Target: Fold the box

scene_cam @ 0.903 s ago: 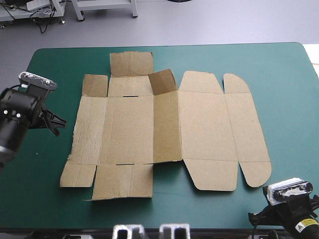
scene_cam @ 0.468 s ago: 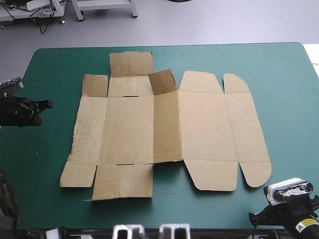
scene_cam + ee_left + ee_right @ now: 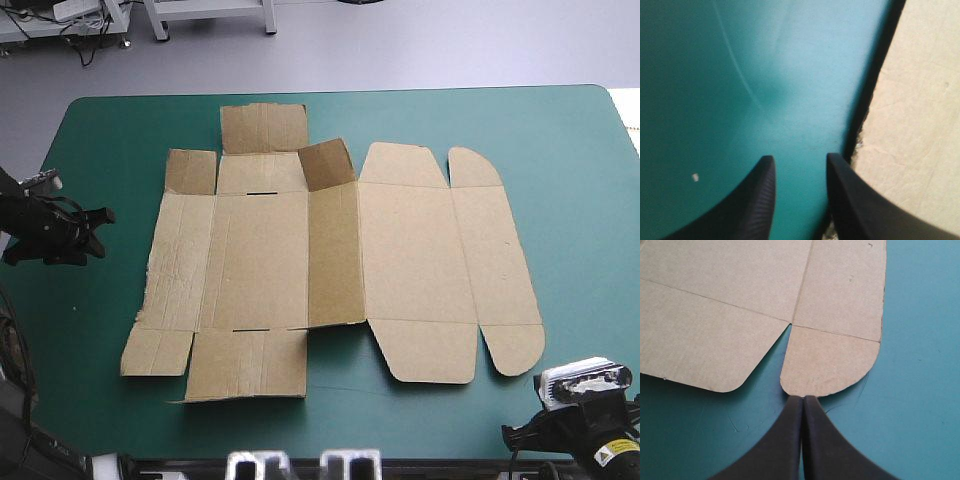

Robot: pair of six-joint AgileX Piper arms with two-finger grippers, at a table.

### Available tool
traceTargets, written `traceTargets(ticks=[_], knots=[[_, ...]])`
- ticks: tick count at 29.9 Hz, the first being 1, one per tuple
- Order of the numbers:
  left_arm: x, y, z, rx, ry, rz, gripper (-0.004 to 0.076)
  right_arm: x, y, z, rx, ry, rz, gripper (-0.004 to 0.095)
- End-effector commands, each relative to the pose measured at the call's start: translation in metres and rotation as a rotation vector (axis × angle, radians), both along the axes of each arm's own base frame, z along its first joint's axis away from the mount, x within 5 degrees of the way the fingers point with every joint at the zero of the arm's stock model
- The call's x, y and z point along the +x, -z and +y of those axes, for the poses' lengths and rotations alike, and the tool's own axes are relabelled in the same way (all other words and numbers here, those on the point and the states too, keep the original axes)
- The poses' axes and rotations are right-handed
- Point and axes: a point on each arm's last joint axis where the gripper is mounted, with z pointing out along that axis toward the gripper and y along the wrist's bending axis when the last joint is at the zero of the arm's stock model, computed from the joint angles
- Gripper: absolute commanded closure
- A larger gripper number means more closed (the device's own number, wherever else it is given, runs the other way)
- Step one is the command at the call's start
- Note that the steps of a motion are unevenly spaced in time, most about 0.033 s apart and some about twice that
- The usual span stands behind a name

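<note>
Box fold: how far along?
Barely started. Done: nothing tucked; the box lies flat, only one small flap near its far edge tilted up. In hand: nothing; the left claw is open over the teal-green cover beside the box's left edge, the right claw shut at the tip of a rounded near flap. Left: raising all walls.

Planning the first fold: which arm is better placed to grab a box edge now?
Probably left. The left gripper is open, right beside the left edge of the box. The right gripper is shut, tips at a rounded flap, and must open first.
</note>
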Motion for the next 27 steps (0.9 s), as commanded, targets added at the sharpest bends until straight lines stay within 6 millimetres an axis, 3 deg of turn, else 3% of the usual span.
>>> traceTargets(ticks=[1, 9, 19, 27], knots=[[0.004, -0.007, -0.011, -0.116, 0.009, -0.009, 0.0328, 0.004, -0.010, -0.001, 0.008, 0.017, -0.064, 0.0932], [0.004, 0.038, -0.020, -0.265, 0.066, 0.081, 0.0300, 0.004, -0.010, -0.003, 0.012, 0.040, -0.061, 0.0932], [-0.001, 0.050, -0.029, -0.346, 0.118, 0.072, 0.0300, 0.004, -0.010, -0.003, 0.013, 0.041, -0.061, 0.0932], [-0.021, 0.078, -0.039, -0.408, 0.156, 0.153, 0.0300, 0.004, -0.010, -0.003, 0.013, 0.041, -0.061, 0.0932]])
